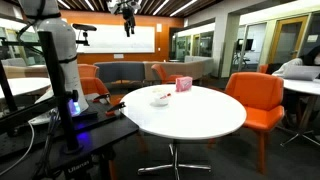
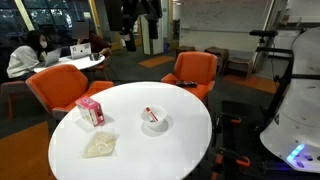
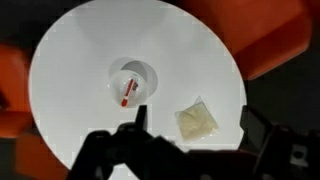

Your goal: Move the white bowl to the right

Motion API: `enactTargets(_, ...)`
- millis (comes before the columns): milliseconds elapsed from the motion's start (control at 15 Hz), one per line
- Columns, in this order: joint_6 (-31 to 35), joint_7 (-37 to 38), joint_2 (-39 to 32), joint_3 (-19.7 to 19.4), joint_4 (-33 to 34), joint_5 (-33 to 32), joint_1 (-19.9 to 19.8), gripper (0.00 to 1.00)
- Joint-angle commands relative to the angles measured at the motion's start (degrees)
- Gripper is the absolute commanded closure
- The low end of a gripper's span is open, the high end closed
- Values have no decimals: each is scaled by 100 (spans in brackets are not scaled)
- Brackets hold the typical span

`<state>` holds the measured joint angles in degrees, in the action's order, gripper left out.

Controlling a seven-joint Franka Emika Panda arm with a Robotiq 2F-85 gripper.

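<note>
The white bowl (image 1: pixel 161 97) is small and shallow, with a red-tipped white item lying in it. It sits near the middle of the round white table (image 1: pixel 200 118). It also shows in another exterior view (image 2: pixel 154 121) and in the wrist view (image 3: pixel 132 84). My gripper (image 1: pixel 127 14) hangs high above the table, well clear of the bowl. In the wrist view its two dark fingers (image 3: pixel 197 128) stand wide apart with nothing between them. There the bowl lies up and to the left of the fingers.
A small pink box (image 1: pixel 183 84) (image 2: pixel 90 110) stands on the table beside the bowl. A pale flat packet (image 2: pixel 99 146) (image 3: pixel 197 120) lies near the table edge. Orange chairs (image 1: pixel 256 97) (image 2: pixel 195 70) ring the table. The robot base and stand (image 1: pixel 62 70) are close by.
</note>
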<state>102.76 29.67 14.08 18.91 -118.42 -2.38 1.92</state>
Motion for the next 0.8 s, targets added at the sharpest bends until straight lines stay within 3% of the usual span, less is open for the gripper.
enactTargets(0, -13, 40, -21, -180, 12, -48, 202, 0)
enactTargets(400, 245, 75, -420, -323, 28, -183, 192, 0)
enactTargets(733, 900, 134, -1388, -654, 44, -716, 198, 0)
